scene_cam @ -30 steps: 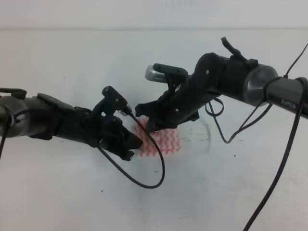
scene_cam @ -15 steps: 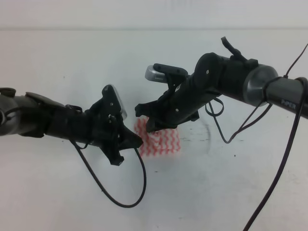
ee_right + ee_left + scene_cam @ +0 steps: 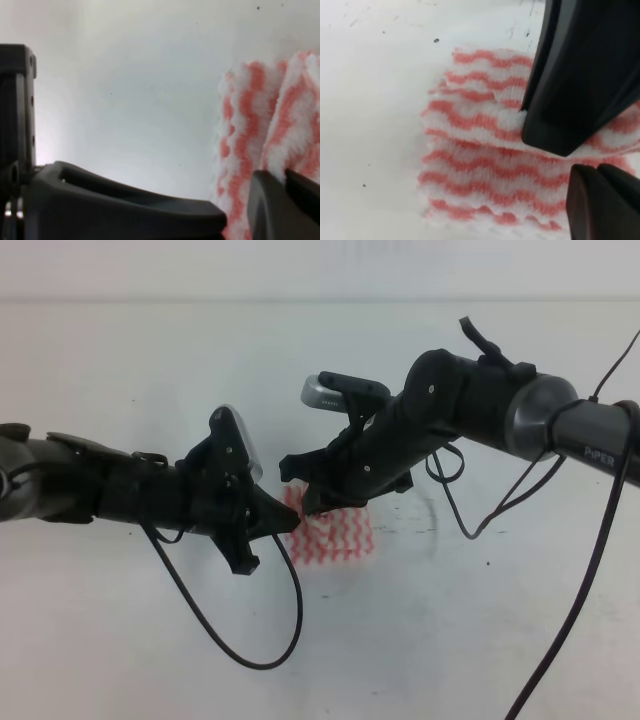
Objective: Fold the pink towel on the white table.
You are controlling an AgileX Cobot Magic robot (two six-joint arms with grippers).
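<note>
Pink-striped, the towel (image 3: 335,535) lies partly doubled on the bench (image 3: 150,380) between both arms, the right end effector having rolled and edged to its border, grip unreadable, while the left end effector pinches a raised fold, so folding continues.

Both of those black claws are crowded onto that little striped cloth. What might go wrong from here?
The left gripper and right gripper meet at one corner of the pink towel, so they might bump. The towel already lies in layers; a tug could undo them or slide it across the white table. The left arm's cable may snag.
</note>
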